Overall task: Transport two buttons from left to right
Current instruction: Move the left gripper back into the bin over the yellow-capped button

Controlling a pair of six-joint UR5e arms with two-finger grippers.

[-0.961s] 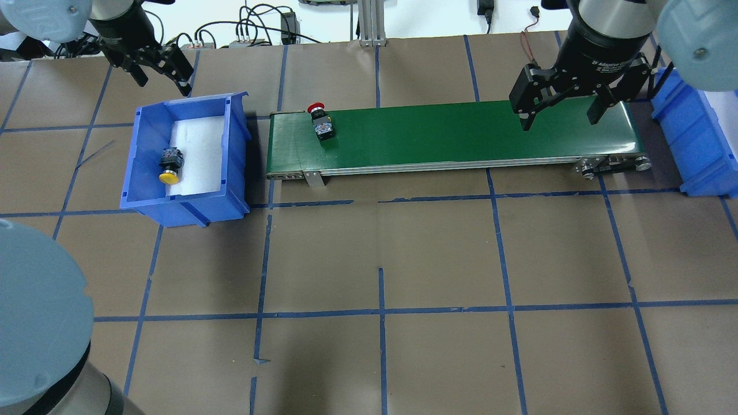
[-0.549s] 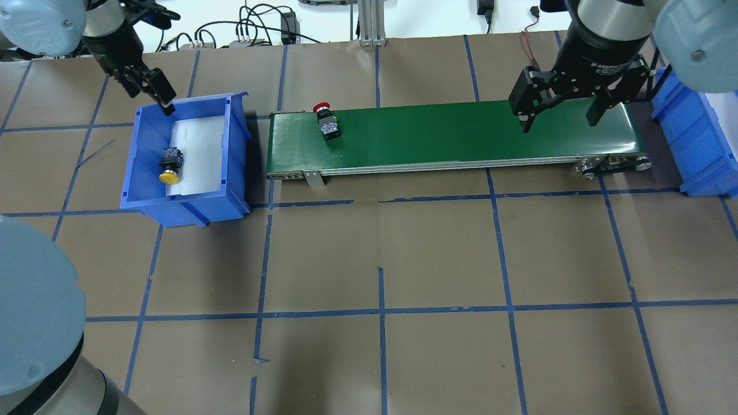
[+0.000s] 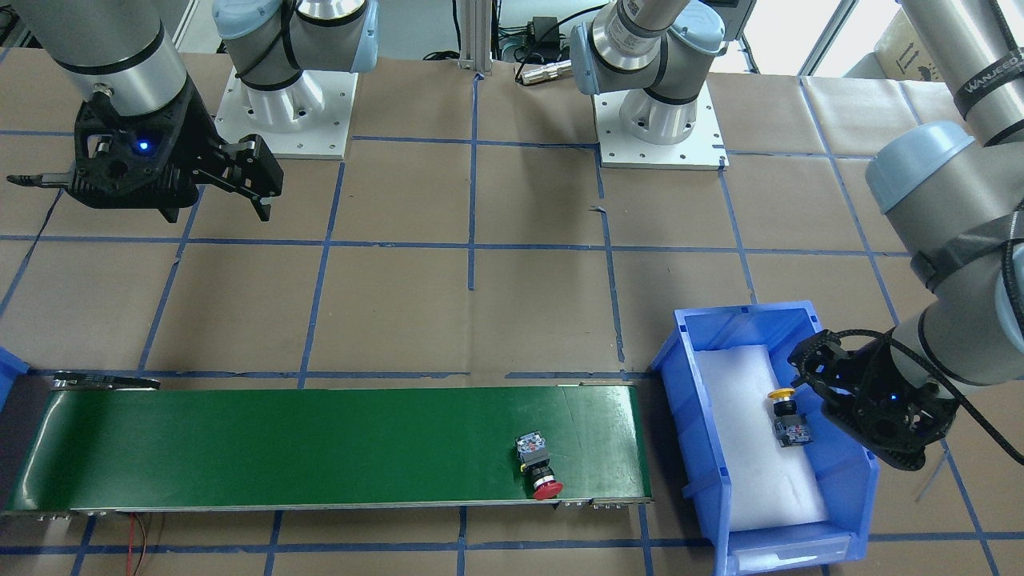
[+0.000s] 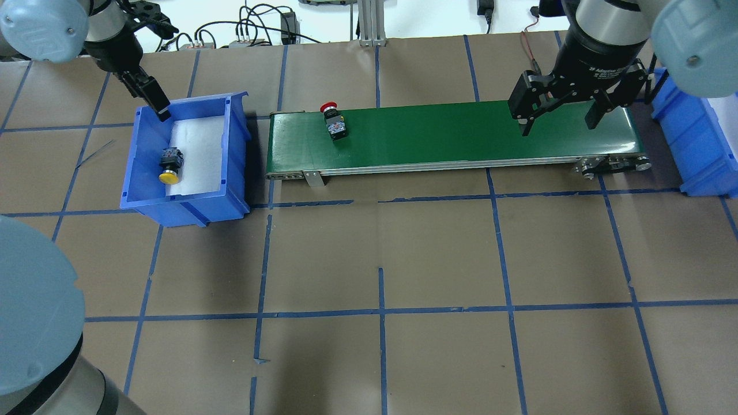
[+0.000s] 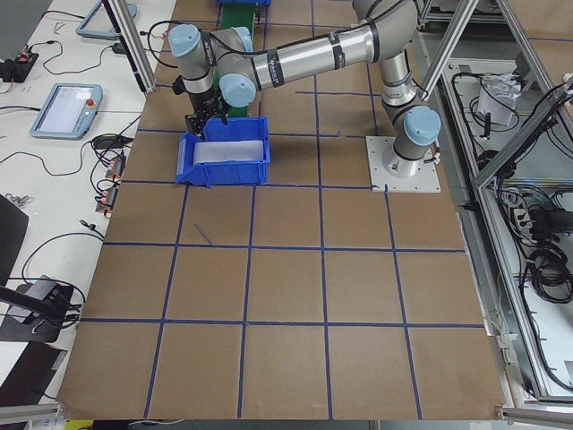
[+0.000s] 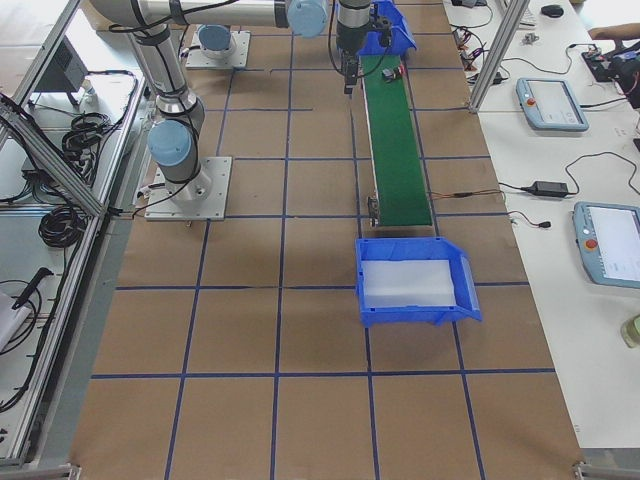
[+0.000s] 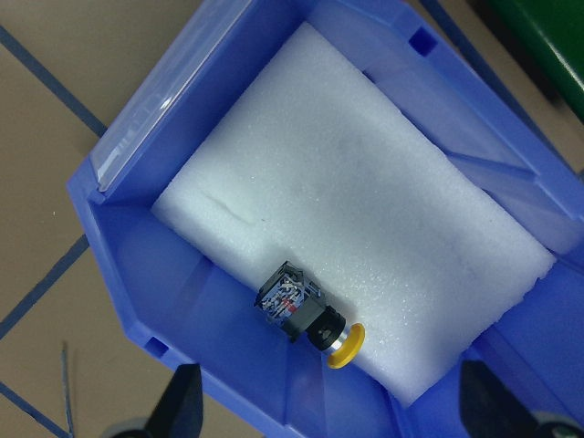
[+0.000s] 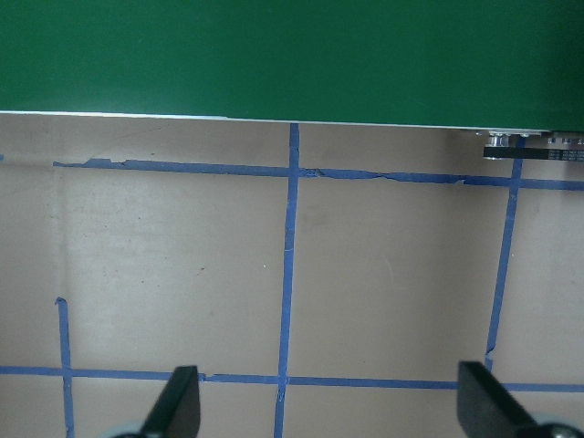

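The yellow button (image 4: 169,167) lies on its side on white foam in the blue bin (image 4: 184,204) on the left, also seen in the left wrist view as yellow button (image 7: 306,315). The red button (image 4: 334,124) lies on the green conveyor belt (image 4: 461,132), near its left end. My left gripper (image 4: 155,101) hovers over the bin's far-left corner, open and empty; its fingertips (image 7: 182,401) stand wide apart. My right gripper (image 4: 559,121) hangs open and empty over the bare table in front of the belt's right half, far from the red button.
A second blue bin (image 4: 692,138) with white foam stands just past the belt's right end. Brown paper with blue tape lines covers the table. Cables and an aluminium post (image 4: 369,23) run along the far edge.
The red button has travelled a little to the right along the belt. My left gripper has swung from behind the bin to over its far-left corner. The right gripper has barely moved.
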